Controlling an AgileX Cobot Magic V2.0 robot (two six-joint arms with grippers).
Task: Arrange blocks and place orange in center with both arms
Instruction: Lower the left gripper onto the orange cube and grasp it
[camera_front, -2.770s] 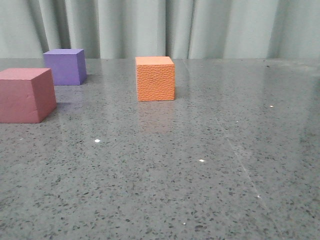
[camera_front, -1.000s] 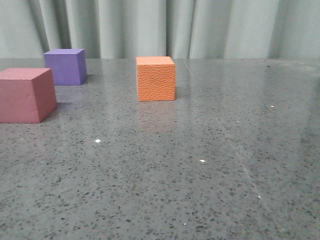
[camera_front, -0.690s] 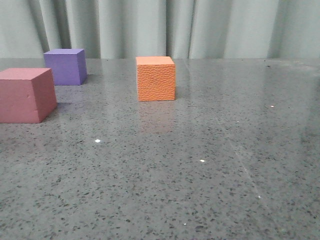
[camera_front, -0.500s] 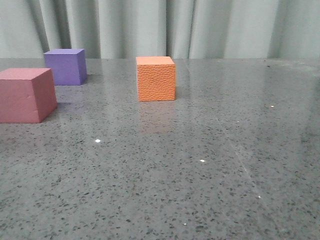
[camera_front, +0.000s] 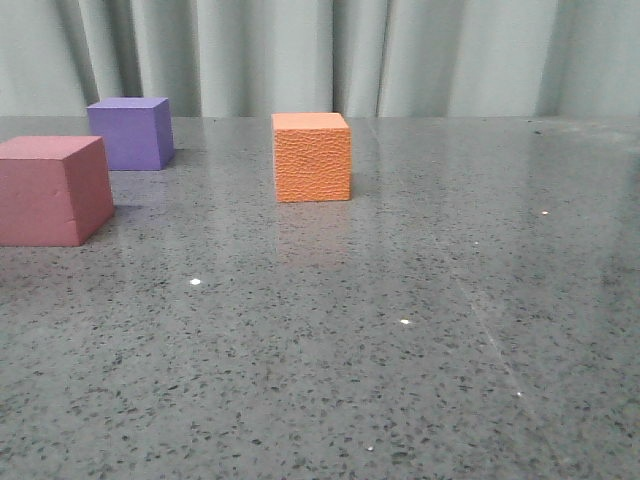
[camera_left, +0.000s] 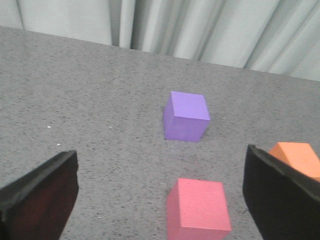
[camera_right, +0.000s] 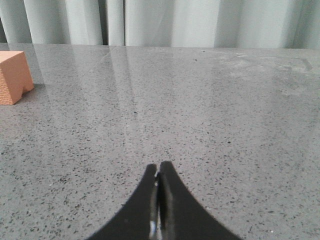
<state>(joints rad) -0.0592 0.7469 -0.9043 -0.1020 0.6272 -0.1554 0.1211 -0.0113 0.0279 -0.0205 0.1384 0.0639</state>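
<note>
- Orange block (camera_front: 311, 157) sits alone on the speckled grey table (camera_front: 400, 330), about mid-width in the front view, well apart from the other two.
- Purple block (camera_front: 130, 133) stands farther back on the left; the pink block (camera_front: 52, 190) is nearer the camera at the left edge, close to the purple one but not touching it.
- Left gripper (camera_left: 160, 195) hangs with its fingers spread wide and nothing between them; in its wrist view the pink block lies ahead between the two fingers.
- Right gripper (camera_right: 158, 182) has its fingertips pressed together on nothing, low over bare table, with the orange block off to one side.
- By my reading the arranging is barely begun: pink and purple both lie on the same side of the orange block, so it is not yet between them.
- Left to do, I judge: one of the two must go to the orange block's right, and the three be brought into a row.
</note>
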